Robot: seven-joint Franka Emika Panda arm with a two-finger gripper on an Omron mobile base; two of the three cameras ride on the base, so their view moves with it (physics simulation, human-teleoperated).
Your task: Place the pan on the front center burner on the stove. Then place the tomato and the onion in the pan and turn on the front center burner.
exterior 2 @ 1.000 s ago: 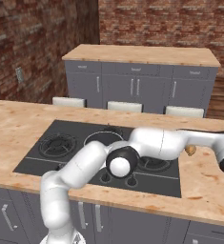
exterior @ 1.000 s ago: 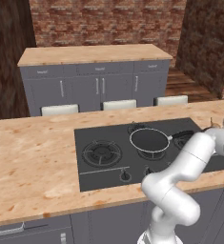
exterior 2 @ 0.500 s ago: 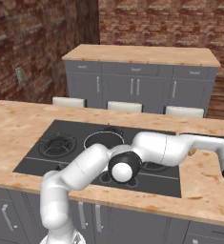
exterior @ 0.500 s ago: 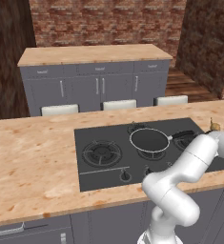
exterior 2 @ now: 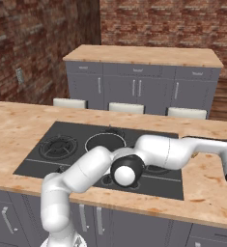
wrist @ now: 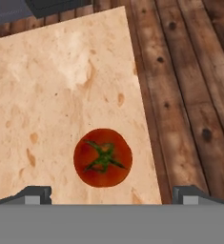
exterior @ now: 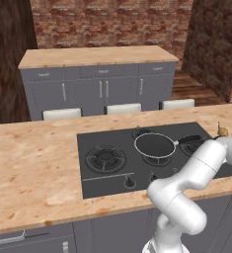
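Tomato is lying at the counter's 3 o'clock edge; your end effector is hanging open above it for pickup.

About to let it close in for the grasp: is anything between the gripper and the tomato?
Nothing visible. In the hand view the tomato lies alone on bare counter, near its edge, between the two fingertips with open space around it.

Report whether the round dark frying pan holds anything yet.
Empty: the round dark frying pan on the black cooktop shows a bare inside; the glossy red tomato lies on the wooden counter.
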